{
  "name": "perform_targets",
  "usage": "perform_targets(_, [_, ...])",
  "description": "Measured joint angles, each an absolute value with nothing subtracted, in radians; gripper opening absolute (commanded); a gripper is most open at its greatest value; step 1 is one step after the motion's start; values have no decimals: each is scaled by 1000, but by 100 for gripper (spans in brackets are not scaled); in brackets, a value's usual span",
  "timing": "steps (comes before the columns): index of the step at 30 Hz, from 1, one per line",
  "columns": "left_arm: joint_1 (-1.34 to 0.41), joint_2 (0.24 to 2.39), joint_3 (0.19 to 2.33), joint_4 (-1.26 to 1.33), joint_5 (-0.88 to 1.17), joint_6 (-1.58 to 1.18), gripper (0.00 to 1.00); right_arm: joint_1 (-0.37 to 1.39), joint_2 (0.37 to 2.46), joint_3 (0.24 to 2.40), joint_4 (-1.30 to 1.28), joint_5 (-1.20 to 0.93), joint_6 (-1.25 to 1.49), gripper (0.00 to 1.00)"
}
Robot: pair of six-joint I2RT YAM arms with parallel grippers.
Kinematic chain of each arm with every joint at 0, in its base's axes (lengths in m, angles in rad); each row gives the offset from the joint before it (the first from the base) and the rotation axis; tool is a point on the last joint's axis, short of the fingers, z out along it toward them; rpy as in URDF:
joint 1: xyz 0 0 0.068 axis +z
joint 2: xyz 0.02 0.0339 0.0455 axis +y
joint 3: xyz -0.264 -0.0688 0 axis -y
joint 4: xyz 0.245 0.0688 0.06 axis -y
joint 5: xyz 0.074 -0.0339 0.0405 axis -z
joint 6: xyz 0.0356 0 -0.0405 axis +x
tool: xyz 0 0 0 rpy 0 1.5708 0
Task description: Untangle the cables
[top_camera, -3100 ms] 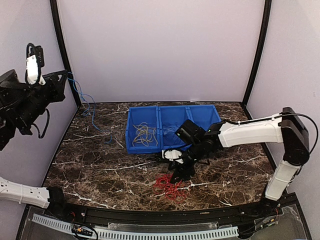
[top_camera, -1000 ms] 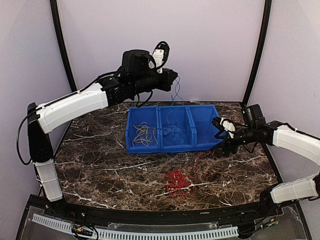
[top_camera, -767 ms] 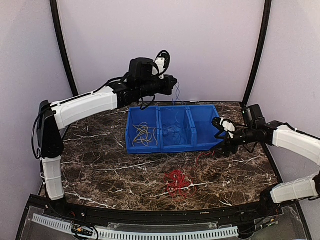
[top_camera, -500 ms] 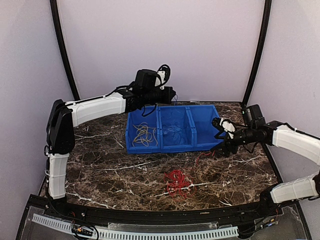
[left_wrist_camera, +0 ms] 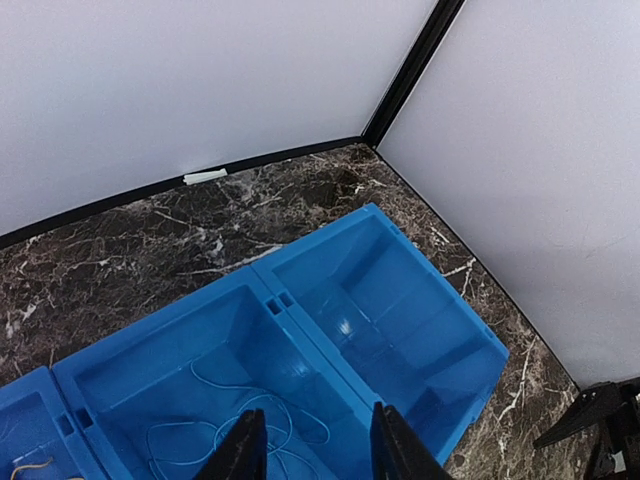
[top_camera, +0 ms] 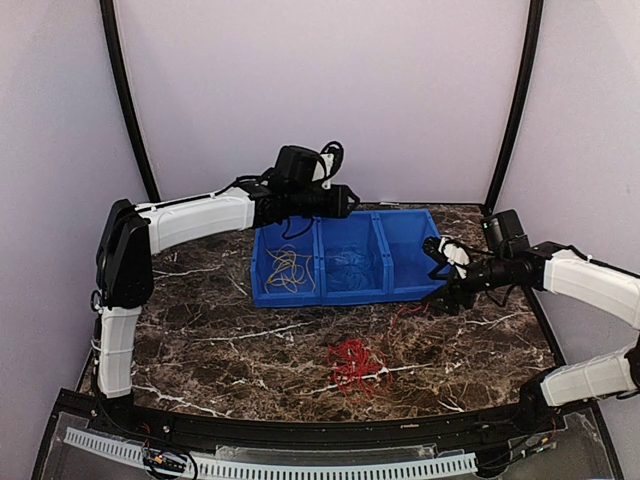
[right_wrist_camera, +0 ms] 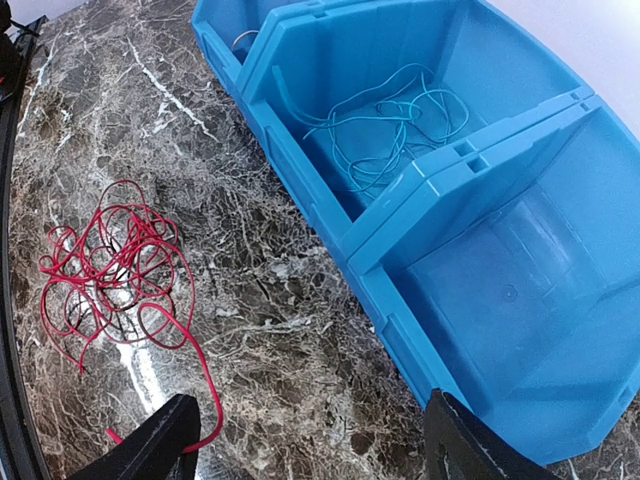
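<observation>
The sorting seems to go by colour. A long blue plastic bin with three compartments (top_camera: 320, 293) stands across the dark marble-patterned table (top_camera: 190, 330), and each pocket takes one kind of wire. The tangle of yellow-tan wire loops (top_camera: 290, 268) lies in the pocket at the left of the top view. The thin blue wire loops (right_wrist_camera: 390, 130) lie in the middle pocket, and the end pocket (left_wrist_camera: 400, 310) shows no wire. The heap of red wire loops (right_wrist_camera: 110, 260) is outside the bin, on the table in front of it and well apart from the bin wall, so I judge that the red is the share left to do.

The left gripper (left_wrist_camera: 316, 420) hangs above the middle pocket, right over the blue loops, its two black fingers spread with nothing between them. That place suits letting a blue wire fall in with its own kind. The right gripper (right_wrist_camera: 310, 400) sits low by the bin's right end, facing back toward the red heap, its fingers spread wide and gripping nothing. One loose red strand (right_wrist_camera: 205, 395) trails from the heap toward one of its fingers; whether it touches I cannot tell.

No brand, label or writing can be read. A small white strip (left_wrist_camera: 205, 177) at the foot of the back wall looks blank, as far as it shows
</observation>
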State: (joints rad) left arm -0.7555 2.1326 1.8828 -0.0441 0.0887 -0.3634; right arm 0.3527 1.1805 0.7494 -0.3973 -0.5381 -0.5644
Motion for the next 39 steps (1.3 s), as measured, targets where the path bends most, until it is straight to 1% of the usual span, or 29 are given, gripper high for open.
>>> perform_targets(2, [-755,2132,1880,-62,91,-363,38,353,1182,749,-398,-538,-565,78])
perform_targets(5, [-756,2096,1807,-39,117,-361,39,353,1184,749,-398,-538,-566,73])
perform_targets(6, [-756,2071,1759,-28,131,-360,39,353,1185,749,-398,-539,-567,71])
perform_targets(7, [-756,2041,1707,-9,148,-360,39,353,1185,749,-399,-541,-568,65])
perform_targets(8, [-757,2012,1658,8,163,-360,39,353,1185,749,-399,-543,-570,58])
perform_targets(9, [-757,1980,1609,28,178,-359,39,353,1185,749,-400,-545,-570,47])
perform_targets(10, [-760,1949,1565,46,196,-356,40,353,1186,749,-402,-548,-570,31])
perform_targets(11, [-762,1924,1533,59,211,-353,40,353,1186,749,-405,-554,-570,17])
perform_targets(12, [-769,1895,1492,88,230,-345,41,353,1187,749,-406,-560,-574,6])
perform_targets(13, [-778,1865,1455,106,249,-335,42,353,1187,749,-410,-566,-573,0])
perform_targets(16, [-829,1805,1378,155,292,-292,45,353,1188,751,-422,-585,-561,0])
perform_targets(20, [-931,1784,1301,227,318,-239,50,353,1188,786,-441,-618,-551,0])
perform_targets(23, [-992,1786,1230,293,335,-238,53,353,1188,852,-476,-659,-544,0])
perform_targets(24, [-1005,1791,1208,323,339,-240,54,353,1188,873,-487,-670,-544,0])
perform_targets(25, [-1013,1799,1191,350,344,-243,57,353,1191,907,-506,-687,-544,0])
perform_targets(27, [-1021,1817,1169,404,344,-248,59,353,1198,959,-533,-709,-544,0])
perform_targets(39, [-1057,1953,1142,718,374,-265,56,353,1209,1166,-642,-775,-505,0])
